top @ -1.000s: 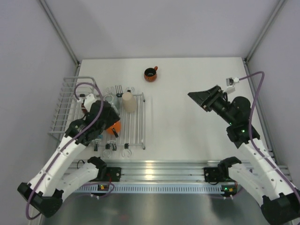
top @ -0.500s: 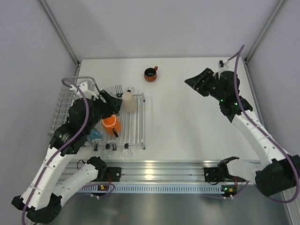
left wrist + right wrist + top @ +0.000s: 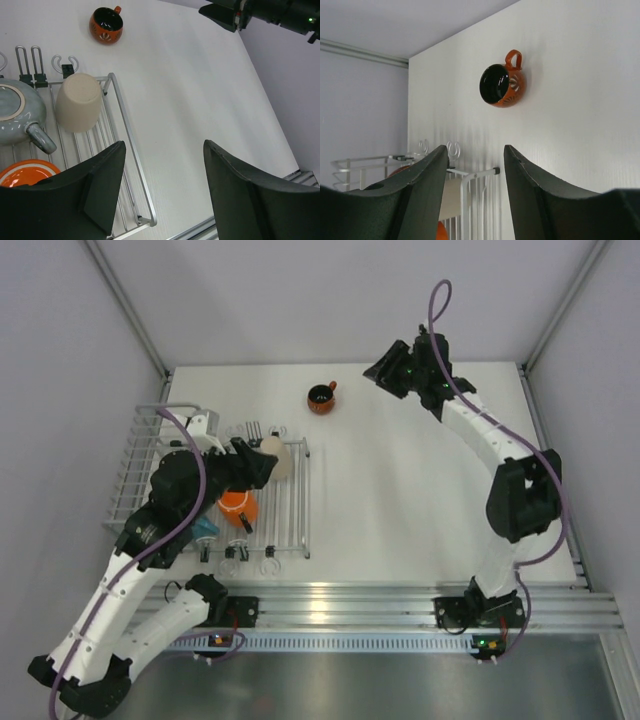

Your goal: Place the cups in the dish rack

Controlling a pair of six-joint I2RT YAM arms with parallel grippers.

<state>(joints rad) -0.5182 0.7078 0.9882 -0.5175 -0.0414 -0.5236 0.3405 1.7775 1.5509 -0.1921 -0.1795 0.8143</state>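
I can read no words, numbers or brand marks in any of my views. The only marking is a pale petal-like pattern on the side of the small dark red mug [image 3: 106,26], and it is decoration, not lettering.
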